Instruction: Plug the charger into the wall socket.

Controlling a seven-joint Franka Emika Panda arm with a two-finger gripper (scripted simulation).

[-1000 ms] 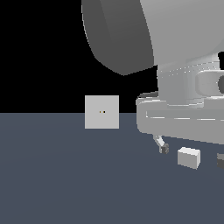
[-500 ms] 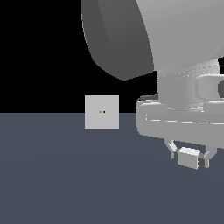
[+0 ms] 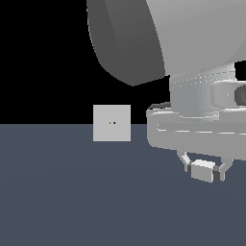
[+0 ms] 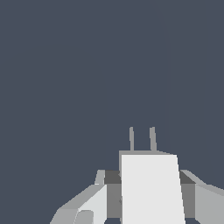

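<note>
The gripper [image 3: 205, 169] is hanging low at the exterior view's right, its fingers [image 3: 184, 160] closing in from both sides on the charger [image 3: 202, 171]. It is gripping the block, pads pressing against its two ends. In the wrist view the gripper [image 4: 148, 192] is holding the charger [image 4: 151, 188] square in the middle, with a finger [image 4: 83, 205] showing on either side of it. Two thin prongs [image 4: 142, 139] are sticking out of the block's far end, side by side and parallel, pointing away from the camera over bare dark floor [image 4: 78, 78].

Whether the block is resting on the floor [image 3: 72, 192] or is raised slightly off it cannot be told from the exterior view; it is sitting just under the broad pale hand body [image 3: 197, 132].

Outward from there, the wall socket [image 3: 112, 123] is standing upright, well apart from the charger, toward the exterior view's left and farther back. Its square panel is straddling the line where the dark floor is meeting the black background. Two tiny dots are showing at its centre.

The arm's large grey link [image 3: 158, 38] is filling the upper right of the exterior view.
</note>
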